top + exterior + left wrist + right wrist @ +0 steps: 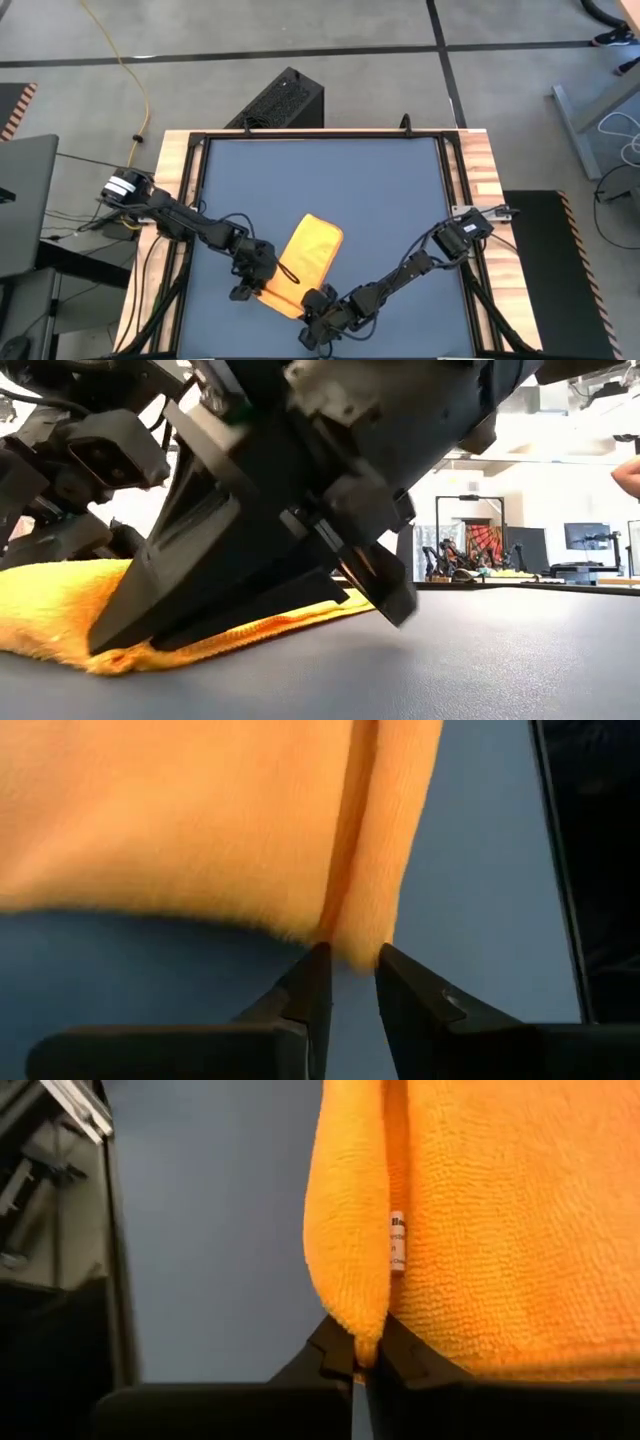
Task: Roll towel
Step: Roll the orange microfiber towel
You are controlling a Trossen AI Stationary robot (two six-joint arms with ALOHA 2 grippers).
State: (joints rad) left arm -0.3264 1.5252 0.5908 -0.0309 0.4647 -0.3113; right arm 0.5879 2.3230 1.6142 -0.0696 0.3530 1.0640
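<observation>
The small bright yellow soft cloth towel [303, 262] lies folded at about 6 o'clock on the dark blue tabletop [380, 190], near its front edge, with both arms crowded onto that end, probably to start the roll from there. The right gripper [362, 1362] is pinching a corner fold of the towel, close to the tiny white tag [397, 1242]. The left gripper [350, 965] sits at the towel's edge with its tips slightly apart and nothing clearly caught between them. In the low view the arms block most of the cloth, so I can't tell how much is rolled.
</observation>
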